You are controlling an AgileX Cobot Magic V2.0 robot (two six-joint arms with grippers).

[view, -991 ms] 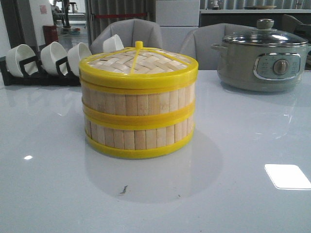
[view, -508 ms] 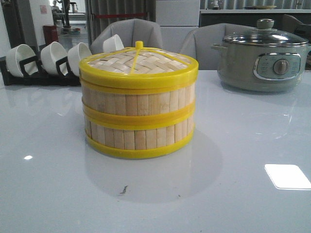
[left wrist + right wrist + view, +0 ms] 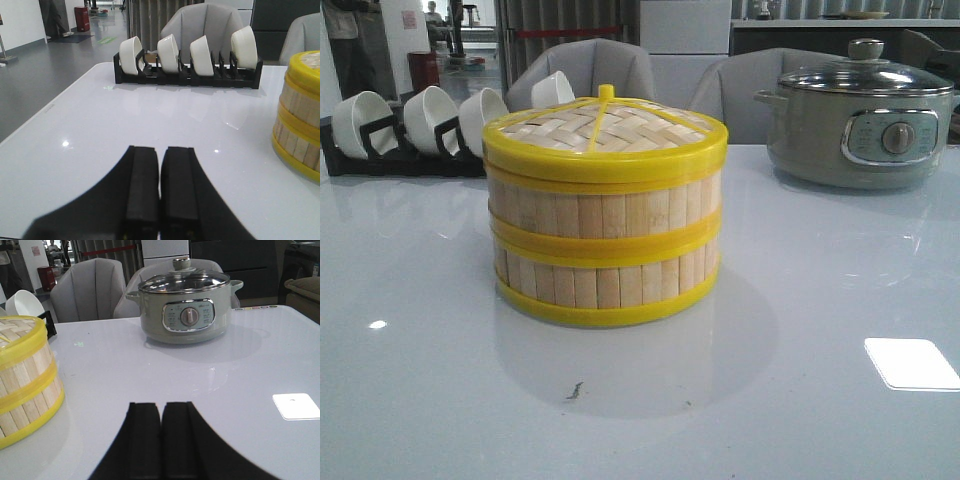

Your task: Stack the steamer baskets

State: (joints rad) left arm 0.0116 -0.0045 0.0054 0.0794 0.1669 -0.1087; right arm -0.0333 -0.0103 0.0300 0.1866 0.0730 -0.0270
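Observation:
Two steamer baskets stand stacked in the middle of the table, the upper basket [image 3: 605, 212] on the lower basket [image 3: 605, 283], with the woven lid [image 3: 605, 130] on top. The stack also shows at the edge of the left wrist view as steamer baskets [image 3: 300, 120] and in the right wrist view as steamer baskets [image 3: 25, 385]. My left gripper [image 3: 160, 150] is shut and empty, low over bare table, apart from the stack. On the other side of the stack, my right gripper [image 3: 161, 406] is likewise shut on nothing. Neither gripper appears in the front view.
A grey-green electric pot [image 3: 862, 120] with a glass lid stands at the back right. A black rack with several white bowls [image 3: 410, 125] sits at the back left. Grey chairs [image 3: 590, 65] stand behind the table. A small dark mark [image 3: 575, 390] lies on the table [image 3: 800, 300] in front of the stack.

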